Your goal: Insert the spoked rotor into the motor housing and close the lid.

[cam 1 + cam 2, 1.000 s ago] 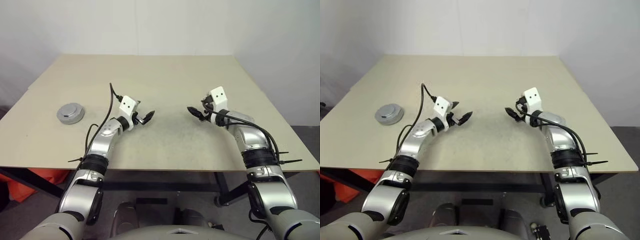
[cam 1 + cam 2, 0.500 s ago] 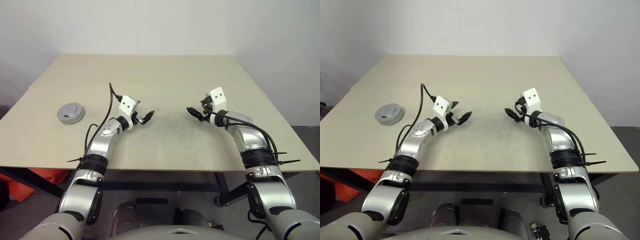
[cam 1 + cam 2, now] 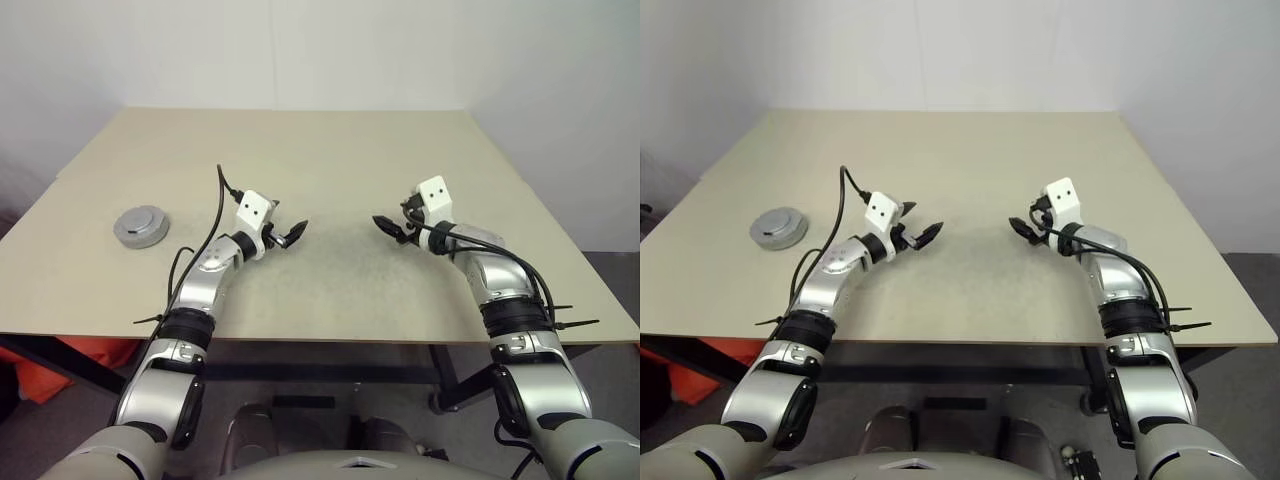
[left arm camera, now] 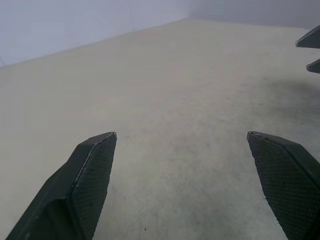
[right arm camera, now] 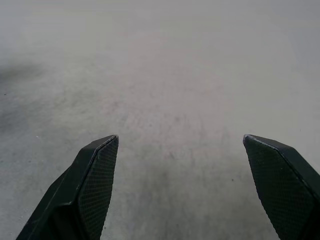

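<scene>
Nothing has changed over the last second: both arms hang just where they were, poised over the middle of the table (image 3: pixel 330 150), and the grey unit at the left has not shifted. The left gripper (image 3: pixel 290 238) has its two black fingers spread wide and holds nothing; the wrist view shows bare tabletop between its fingertips (image 4: pixel 95 165). The right gripper (image 3: pixel 388 226) is likewise wide apart and empty, its tips pointing inward toward the other, the two well apart with open table between them. The only task thing I can see is the round silver housing (image 3: pixel 140 226), sitting near the table's left edge, well apart from the left gripper. It looks like a low closed puck: a flat grey top with a raised centre, which I take to be the lid already seated on it, though it is too small to make out any notched edge. No rotor lies loose on the table, and I cannot tell whether it sits inside. From how things lie, I judge the work either finished, with the arms resting in a neutral pose, or not yet begun; the stillness fits a pause at one end of the job. If anything remains, the left arm is the nearer one to reach the housing.
</scene>
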You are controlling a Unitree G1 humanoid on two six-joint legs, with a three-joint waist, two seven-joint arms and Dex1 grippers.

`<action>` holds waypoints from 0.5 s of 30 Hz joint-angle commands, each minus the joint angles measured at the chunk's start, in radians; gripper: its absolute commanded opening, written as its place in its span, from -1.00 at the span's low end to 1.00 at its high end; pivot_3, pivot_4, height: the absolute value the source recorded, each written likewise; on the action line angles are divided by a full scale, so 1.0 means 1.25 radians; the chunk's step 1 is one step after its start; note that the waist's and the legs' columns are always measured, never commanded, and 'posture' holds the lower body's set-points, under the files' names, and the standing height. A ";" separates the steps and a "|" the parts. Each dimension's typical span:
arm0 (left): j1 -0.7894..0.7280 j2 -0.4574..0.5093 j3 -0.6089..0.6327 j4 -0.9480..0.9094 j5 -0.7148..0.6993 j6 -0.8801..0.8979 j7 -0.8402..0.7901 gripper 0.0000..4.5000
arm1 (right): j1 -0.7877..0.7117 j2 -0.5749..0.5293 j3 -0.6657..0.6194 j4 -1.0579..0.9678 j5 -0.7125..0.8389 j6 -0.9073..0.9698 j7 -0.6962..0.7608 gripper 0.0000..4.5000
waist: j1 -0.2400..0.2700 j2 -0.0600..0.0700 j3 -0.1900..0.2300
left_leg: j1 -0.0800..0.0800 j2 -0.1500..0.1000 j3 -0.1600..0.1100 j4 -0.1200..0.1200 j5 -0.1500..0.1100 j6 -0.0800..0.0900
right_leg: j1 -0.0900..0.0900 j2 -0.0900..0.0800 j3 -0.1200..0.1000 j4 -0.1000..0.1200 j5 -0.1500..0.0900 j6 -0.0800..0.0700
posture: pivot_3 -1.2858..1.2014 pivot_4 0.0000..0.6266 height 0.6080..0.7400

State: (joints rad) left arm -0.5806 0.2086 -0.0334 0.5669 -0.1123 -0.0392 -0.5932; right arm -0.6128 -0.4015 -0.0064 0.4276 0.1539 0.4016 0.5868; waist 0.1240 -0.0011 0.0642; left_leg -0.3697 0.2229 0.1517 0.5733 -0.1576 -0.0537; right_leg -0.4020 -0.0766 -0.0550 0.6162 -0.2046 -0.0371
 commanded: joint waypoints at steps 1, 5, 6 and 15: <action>-0.016 0.006 0.010 -0.025 -0.001 -0.015 0.008 0.95 | -0.031 0.001 -0.004 -0.002 -0.004 -0.023 0.001 0.82 | 0.000 0.000 0.000 | 0.000 0.000 0.000 0.000 0.000 0.000 | 0.000 0.000 0.000 0.000 0.000 0.000 | 0.03 -1.00 1.00; -0.017 0.007 0.011 -0.022 -0.002 -0.016 0.010 0.95 | -0.030 0.002 -0.004 -0.003 -0.005 -0.025 -0.001 0.82 | 0.000 0.000 0.000 | 0.000 0.000 0.000 -0.001 0.000 0.000 | 0.000 0.000 0.000 -0.001 0.000 0.000 | 0.03 -1.00 1.00; -0.017 0.006 0.010 -0.021 -0.002 -0.016 0.010 0.95 | -0.025 0.001 -0.004 -0.008 -0.005 -0.024 -0.001 0.82 | 0.000 0.000 0.000 | 0.000 0.000 0.000 -0.001 0.000 0.000 | 0.000 0.000 0.000 -0.001 0.000 0.000 | 0.03 -1.00 1.00; -0.018 0.002 0.006 -0.017 -0.001 -0.018 0.010 0.95 | -0.009 -0.006 -0.008 -0.024 -0.008 -0.018 -0.005 0.82 | 0.000 0.000 0.000 | 0.000 0.000 0.000 -0.002 0.000 0.000 | 0.000 0.000 0.000 -0.002 0.000 0.000 | 0.03 -1.00 1.00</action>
State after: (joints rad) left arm -0.5806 0.2090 -0.0335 0.5677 -0.1122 -0.0394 -0.5833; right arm -0.6132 -0.3999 -0.0065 0.4408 0.1454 0.3942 0.5846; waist 0.1240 -0.0011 0.0643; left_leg -0.3700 0.2228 0.1521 0.5714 -0.1577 -0.0536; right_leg -0.4020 -0.0765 -0.0550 0.6136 -0.2045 -0.0373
